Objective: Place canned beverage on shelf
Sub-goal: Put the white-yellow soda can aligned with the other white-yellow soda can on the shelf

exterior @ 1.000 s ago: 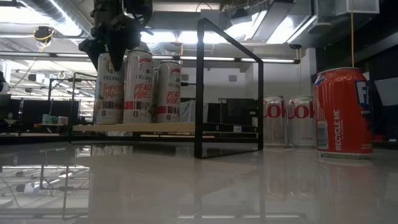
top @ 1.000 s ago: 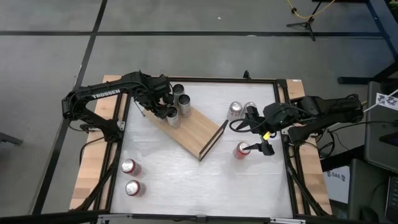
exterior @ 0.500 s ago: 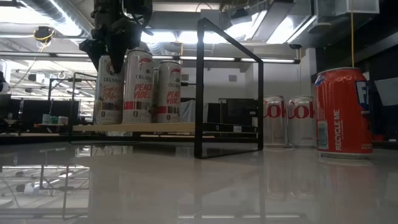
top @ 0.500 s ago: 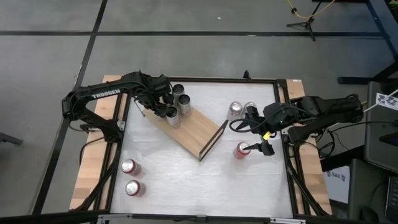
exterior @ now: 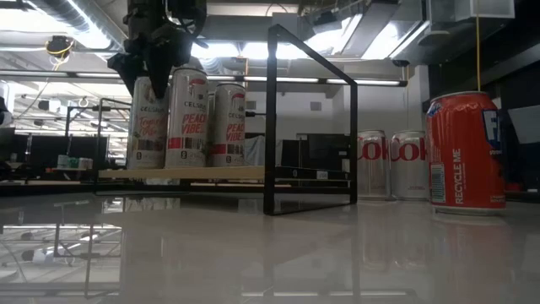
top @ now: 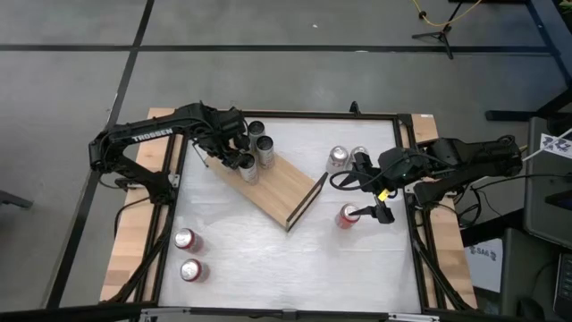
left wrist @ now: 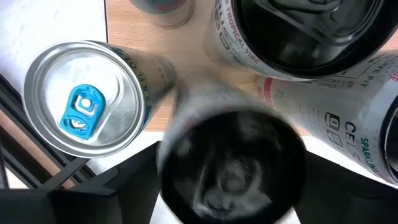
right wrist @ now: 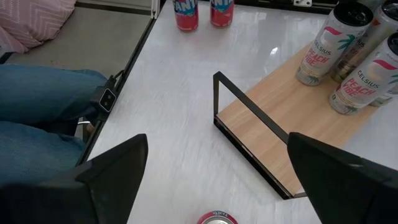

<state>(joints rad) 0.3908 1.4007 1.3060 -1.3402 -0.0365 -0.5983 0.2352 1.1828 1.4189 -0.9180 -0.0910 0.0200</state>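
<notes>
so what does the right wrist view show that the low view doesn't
Only the right wrist view: a person's jeans beside the table, two red cans at the far edge, and the right tool's open fingers over a red can top.
Only the low view: two Coke cans and the left tool at a can top.
Both: the shelf with Celsius cans.

A grey concrete floor point(top: 295, 25) with dark seams surrounds the table, and a yellow cable point(top: 444, 16) curls past a black stand foot point(top: 435, 34) at the far side. Across the room, bright ceiling strip lights point(exterior: 278, 79) and silver ductwork point(exterior: 80, 14) hang above cluttered workbenches point(exterior: 51, 165).
</notes>
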